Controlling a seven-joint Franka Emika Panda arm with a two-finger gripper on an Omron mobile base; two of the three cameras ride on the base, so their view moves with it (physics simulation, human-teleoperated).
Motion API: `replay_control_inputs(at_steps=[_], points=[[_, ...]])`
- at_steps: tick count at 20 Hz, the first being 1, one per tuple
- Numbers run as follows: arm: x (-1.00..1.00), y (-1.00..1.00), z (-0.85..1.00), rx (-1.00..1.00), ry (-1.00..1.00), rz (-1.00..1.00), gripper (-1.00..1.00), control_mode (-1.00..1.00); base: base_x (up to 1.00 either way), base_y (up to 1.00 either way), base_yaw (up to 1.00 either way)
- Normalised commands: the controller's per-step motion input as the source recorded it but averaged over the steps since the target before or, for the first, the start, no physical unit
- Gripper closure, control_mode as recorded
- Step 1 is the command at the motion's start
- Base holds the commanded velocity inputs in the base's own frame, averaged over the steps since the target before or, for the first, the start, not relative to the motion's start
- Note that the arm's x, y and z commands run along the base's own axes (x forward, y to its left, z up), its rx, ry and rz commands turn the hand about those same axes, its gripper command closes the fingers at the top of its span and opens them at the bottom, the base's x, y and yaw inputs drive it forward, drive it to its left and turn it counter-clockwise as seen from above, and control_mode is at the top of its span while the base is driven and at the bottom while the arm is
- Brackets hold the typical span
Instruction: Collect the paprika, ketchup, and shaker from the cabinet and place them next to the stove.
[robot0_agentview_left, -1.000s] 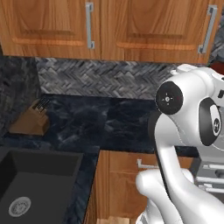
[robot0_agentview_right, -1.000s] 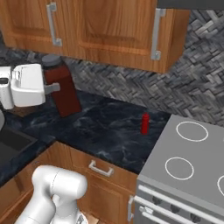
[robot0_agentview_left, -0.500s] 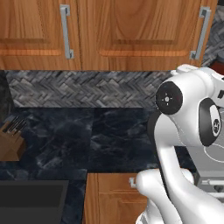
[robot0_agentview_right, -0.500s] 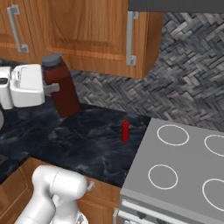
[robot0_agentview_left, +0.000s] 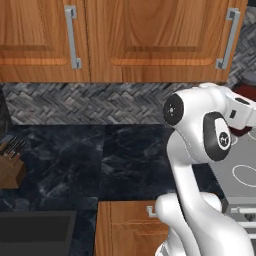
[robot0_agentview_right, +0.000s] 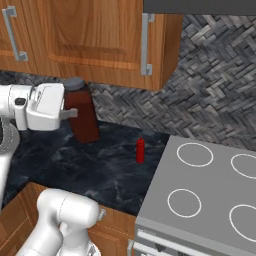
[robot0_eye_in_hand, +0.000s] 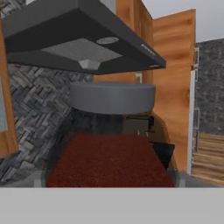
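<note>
- The gripper (robot0_agentview_right: 75, 114), centre left of the right base view, carries the paprika (robot0_agentview_right: 81, 116) clear of the dark counter (robot0_agentview_right: 100, 170), its jaws clamped on the jar.
- The ketchup (robot0_agentview_right: 140, 150) stands mid-frame on that counter, just left of the stove (robot0_agentview_right: 210, 195).
</note>
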Motion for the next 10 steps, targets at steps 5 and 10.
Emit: replay_control_inputs(at_steps=[5,10], points=[[0.01,-0.11,-0.53,0.02,0.0,-0.01,1.0,-1.0,0.0,0.0,0.0],[0.03,-0.12,-0.51,0.08,0.0,0.0,1.0,-1.0,0.0,0.0,0.0]])
